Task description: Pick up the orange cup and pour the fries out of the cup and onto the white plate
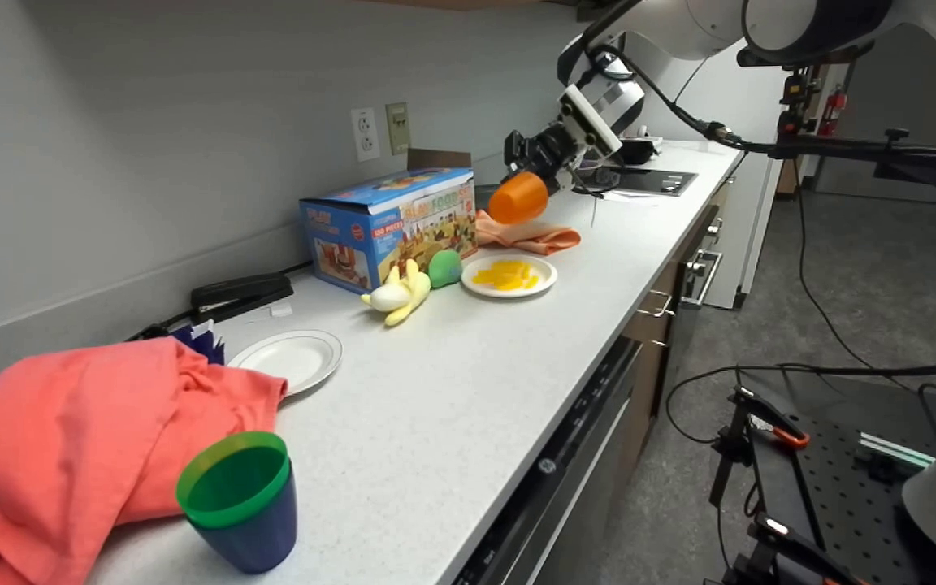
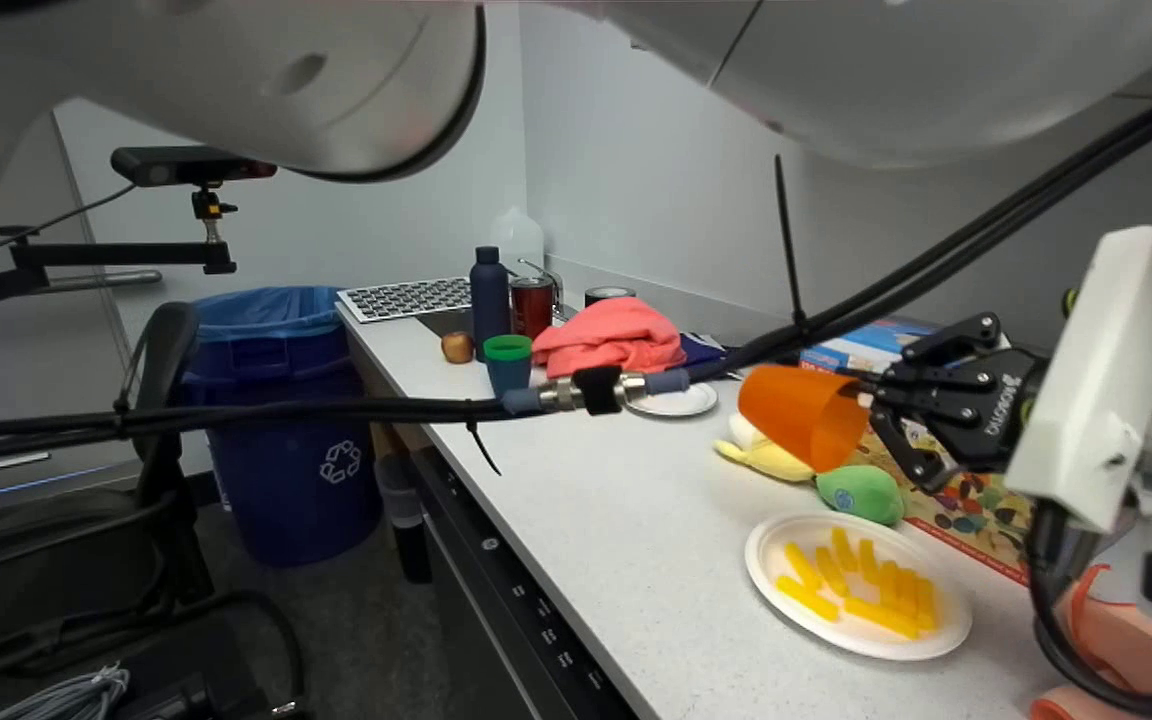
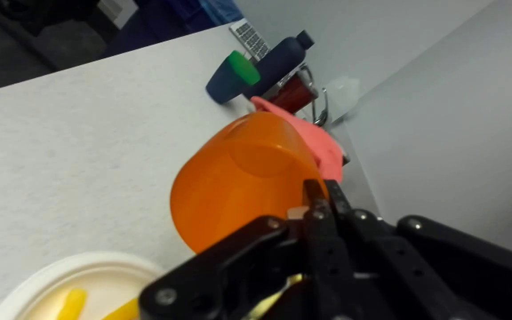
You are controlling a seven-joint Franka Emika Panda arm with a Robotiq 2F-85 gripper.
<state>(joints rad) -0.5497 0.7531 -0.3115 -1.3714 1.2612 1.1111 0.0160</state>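
Gripper [image 2: 864,388] held orange cup [image 2: 786,405] pinched at its rim, cup tipped on its side above counter [image 1: 403,447], mouth open to wrist view. White plate [image 2: 951,615] sat near six o'clock from cup in both exterior views, apart from it, and toward eight o'clock in wrist view. Yellow fries [image 2: 881,617] lay scattered across plate. In wrist view, green-rimmed blue cup [image 3: 226,84] stood at twelve o'clock from orange cup, coral cloth [image 3: 322,142] at two o'clock, dark bottle [image 3: 280,64] just past twelve.
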